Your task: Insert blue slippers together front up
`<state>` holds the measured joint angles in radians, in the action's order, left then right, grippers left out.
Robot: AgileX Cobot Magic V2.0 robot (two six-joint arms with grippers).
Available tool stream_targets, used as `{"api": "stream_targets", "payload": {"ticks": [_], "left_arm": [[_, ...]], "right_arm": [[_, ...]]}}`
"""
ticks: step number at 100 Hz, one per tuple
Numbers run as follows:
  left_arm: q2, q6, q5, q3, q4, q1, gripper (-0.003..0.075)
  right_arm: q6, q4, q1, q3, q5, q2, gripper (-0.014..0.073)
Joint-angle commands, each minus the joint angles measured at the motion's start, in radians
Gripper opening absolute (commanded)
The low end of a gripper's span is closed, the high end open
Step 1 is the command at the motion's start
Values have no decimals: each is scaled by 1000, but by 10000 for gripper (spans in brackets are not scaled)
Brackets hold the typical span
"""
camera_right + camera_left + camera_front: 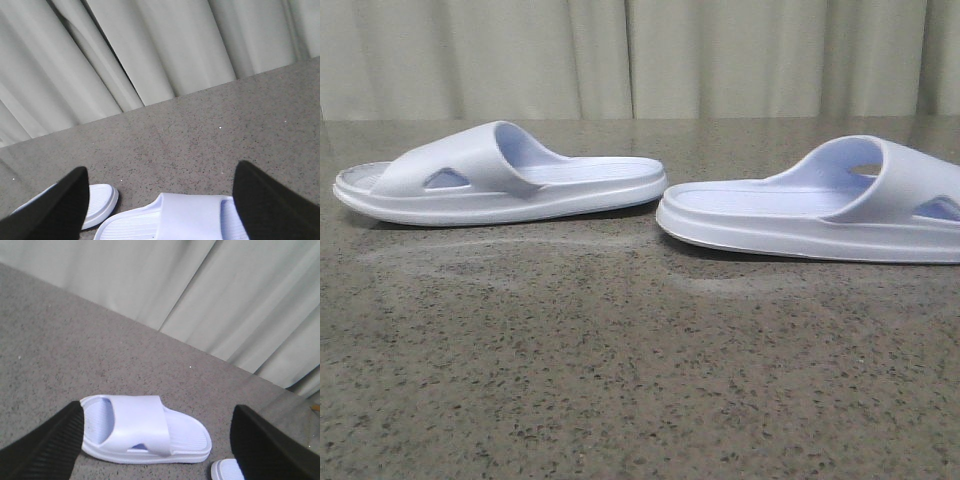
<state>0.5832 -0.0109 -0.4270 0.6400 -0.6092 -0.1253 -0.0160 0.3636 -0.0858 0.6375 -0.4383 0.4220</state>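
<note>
Two pale lavender-blue slippers lie soles down, heel to heel but apart, on a speckled stone table: left slipper, right slipper. Above each, the left gripper and right gripper hang spread wide, holding nothing. Curtains behind.

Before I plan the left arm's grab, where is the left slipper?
In the front view the left slipper lies sole-down on the table's left, heel toward the right slipper's heel, apart.

Worktop — dark speckled stone, faint pale smears across its middle. Pleated pale curtain hangs along the far edge.
</note>
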Motion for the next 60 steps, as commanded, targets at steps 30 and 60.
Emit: {"api": "stream_targets", "payload": {"ticks": [30, 60], "left_arm": [[273, 44, 194, -2, -254, -7, 540], [445, 42, 189, -2, -415, -7, 540]], "right_arm": [[5, 13, 6, 34, 85, 16, 518], [5, 13, 6, 34, 86, 16, 518]]}}
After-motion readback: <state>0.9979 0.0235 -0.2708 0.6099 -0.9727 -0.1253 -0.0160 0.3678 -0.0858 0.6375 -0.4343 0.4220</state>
